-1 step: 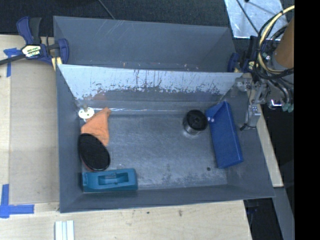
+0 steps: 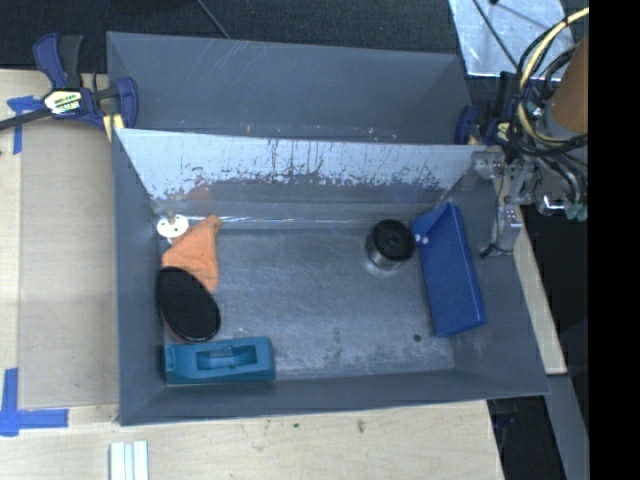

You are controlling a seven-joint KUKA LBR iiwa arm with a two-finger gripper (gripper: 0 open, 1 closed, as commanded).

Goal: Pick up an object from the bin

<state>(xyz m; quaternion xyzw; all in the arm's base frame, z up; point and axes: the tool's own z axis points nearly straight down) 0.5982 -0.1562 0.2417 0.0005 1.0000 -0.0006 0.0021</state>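
Observation:
My gripper (image 2: 508, 216) hangs at the bin's right rim, just outside the right wall and raised above the floor. Nearest to it, a flat dark-blue rectangular block (image 2: 452, 272) leans against the right wall, a little left of and below the gripper. A short black round cylinder with a silvery base (image 2: 389, 243) stands on the floor right beside the block's upper left end. Nothing shows between the gripper's parts.
At the left of the bin lie an orange cloth (image 2: 195, 251), a small white piece (image 2: 171, 228) above it, a black oval thing (image 2: 187, 305) and a teal rectangular thing (image 2: 220, 360) near the front left corner. The arm with its cables stands at the right.

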